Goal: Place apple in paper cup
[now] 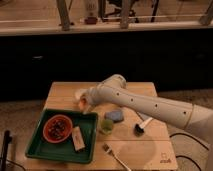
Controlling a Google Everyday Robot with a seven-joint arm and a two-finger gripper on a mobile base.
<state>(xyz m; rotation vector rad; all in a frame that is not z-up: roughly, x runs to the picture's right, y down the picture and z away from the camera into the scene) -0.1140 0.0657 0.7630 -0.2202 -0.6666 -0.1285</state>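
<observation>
1. Tray [60, 152], green, sits at the left of the surface [150, 145] and holds a dark red bowl [57, 127].
2. Paper cup [80, 93]: short, whitish, upright near the far edge.
3. Apple [81, 103]: none seen on the table; only a small orange patch at the gripper's tip.
4. Gripper [87, 105]: reaches in from the right. Cannot tell whether it is open or closed.
5. Judgement: apple is light, stiff, smooth and likely to roll. Grasp across its widest middle.

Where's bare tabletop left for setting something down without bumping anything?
Bare: the table at its far-left corner, beyond the green tray and left of the paper cup; and the near-right stretch, right of the fork. Crowded: the middle, where the claw is, with green cup, blue pad and brush close.
</observation>
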